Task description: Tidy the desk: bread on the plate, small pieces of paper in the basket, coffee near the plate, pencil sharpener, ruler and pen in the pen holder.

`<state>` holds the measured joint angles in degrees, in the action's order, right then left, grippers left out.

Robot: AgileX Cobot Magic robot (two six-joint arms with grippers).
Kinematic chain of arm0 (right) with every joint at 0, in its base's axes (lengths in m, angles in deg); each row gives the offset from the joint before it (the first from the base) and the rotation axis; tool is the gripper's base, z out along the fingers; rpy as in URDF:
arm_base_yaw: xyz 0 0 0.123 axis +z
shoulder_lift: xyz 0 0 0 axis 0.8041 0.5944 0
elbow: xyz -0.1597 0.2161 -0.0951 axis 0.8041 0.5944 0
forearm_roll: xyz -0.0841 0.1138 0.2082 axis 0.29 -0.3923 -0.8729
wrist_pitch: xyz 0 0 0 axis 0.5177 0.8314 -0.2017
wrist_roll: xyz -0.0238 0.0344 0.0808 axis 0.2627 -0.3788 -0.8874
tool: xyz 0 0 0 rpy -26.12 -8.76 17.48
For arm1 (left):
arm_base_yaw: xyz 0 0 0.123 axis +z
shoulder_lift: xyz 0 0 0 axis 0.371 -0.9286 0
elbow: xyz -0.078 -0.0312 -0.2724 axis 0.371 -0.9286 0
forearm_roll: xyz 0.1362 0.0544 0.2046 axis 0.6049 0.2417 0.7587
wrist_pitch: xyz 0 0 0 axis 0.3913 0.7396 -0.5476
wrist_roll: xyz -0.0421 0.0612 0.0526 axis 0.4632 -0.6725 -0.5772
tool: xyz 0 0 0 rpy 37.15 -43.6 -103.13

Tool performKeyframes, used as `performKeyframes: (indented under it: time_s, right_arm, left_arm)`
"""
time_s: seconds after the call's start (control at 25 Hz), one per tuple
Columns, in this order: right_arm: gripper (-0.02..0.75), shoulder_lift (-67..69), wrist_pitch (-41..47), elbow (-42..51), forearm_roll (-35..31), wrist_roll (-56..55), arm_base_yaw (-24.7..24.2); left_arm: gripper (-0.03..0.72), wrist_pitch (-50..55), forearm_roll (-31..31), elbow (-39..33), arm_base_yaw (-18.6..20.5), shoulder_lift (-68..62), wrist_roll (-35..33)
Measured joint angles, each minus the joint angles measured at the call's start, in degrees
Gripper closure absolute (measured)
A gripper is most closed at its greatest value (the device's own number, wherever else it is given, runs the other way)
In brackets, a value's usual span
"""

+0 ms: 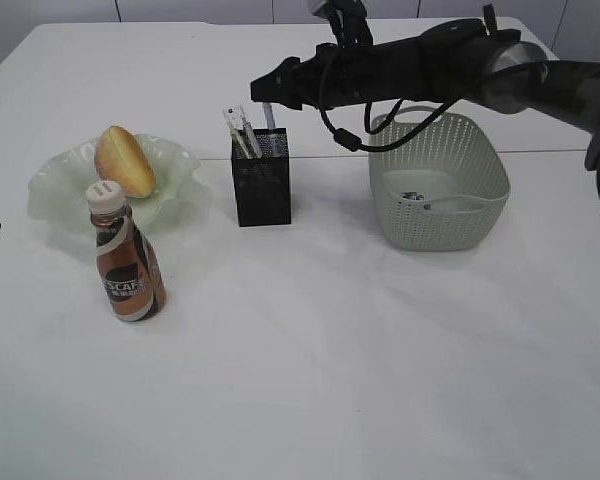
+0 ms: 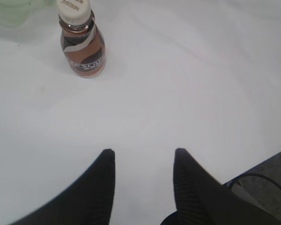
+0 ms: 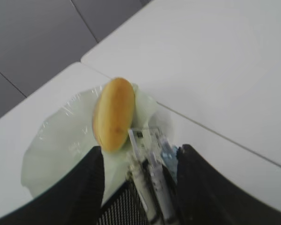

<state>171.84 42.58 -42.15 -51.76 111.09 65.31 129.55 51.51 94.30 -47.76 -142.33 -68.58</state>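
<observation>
On the white desk point(image 1: 330, 380) the bread point(image 1: 125, 160) point(image 3: 113, 115) lies on the pale green plate point(image 1: 60, 185). The coffee point(image 1: 128, 265) point(image 2: 82, 44) stands upright just in front of the plate. The black mesh pen holder point(image 1: 261, 190) point(image 3: 124, 208) holds the clear ruler point(image 1: 236, 125) point(image 3: 143, 140) and a pen point(image 1: 269, 118) point(image 3: 159, 187). My right gripper point(image 1: 265, 90) point(image 3: 140, 149) hangs right above the holder, open, its fingers either side of the sticking-up pen and ruler. My left gripper point(image 2: 144, 151) is open and empty over bare desk. The pencil sharpener does not show.
The grey-green basket point(image 1: 450, 215) stands right of the pen holder, with small pieces of paper point(image 1: 415, 196) at its bottom. My right arm stretches over the basket's back rim. A seam crosses the desk behind the holder.
</observation>
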Motion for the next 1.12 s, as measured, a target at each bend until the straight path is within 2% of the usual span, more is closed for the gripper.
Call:
performKeyframes:
  time_s: [0.24,0.44,0.72,0.84,0.88,0.96,1.12]
  right_arm:
    - [0.363,-4.69,1.49,0.00,26.17,-27.89,0.00]
    - [0.363,-10.57,7.51,0.00,39.77,-45.97,0.00]
    - [0.391,-19.08,24.45,0.00,59.49,-62.20,0.00]
    - [0.396,-21.07,26.43,0.00,64.40,-65.43,0.00]
    - [0.396,-21.68,26.66,0.00,65.53,-66.33,0.00]
    - [0.396,-22.94,26.67,1.18,66.48,-67.44,0.00]
    - [0.397,-27.91,26.76,7.85,68.99,-68.41,0.00]
  left_arm:
    - [0.381,0.22,0.00,0.00,0.00,0.00,0.00]
    - [0.381,0.22,0.00,0.00,0.00,0.00,0.00]
    - [0.381,0.71,0.00,0.00,0.00,0.00,0.00]
    - [0.381,0.71,0.00,0.00,0.00,0.00,0.00]
    - [0.359,0.71,0.00,0.00,0.00,0.00,0.00]
    - [0.372,0.71,0.00,0.00,0.00,0.00,0.00]
    - [0.378,0.71,0.00,0.00,0.00,0.00,1.50]
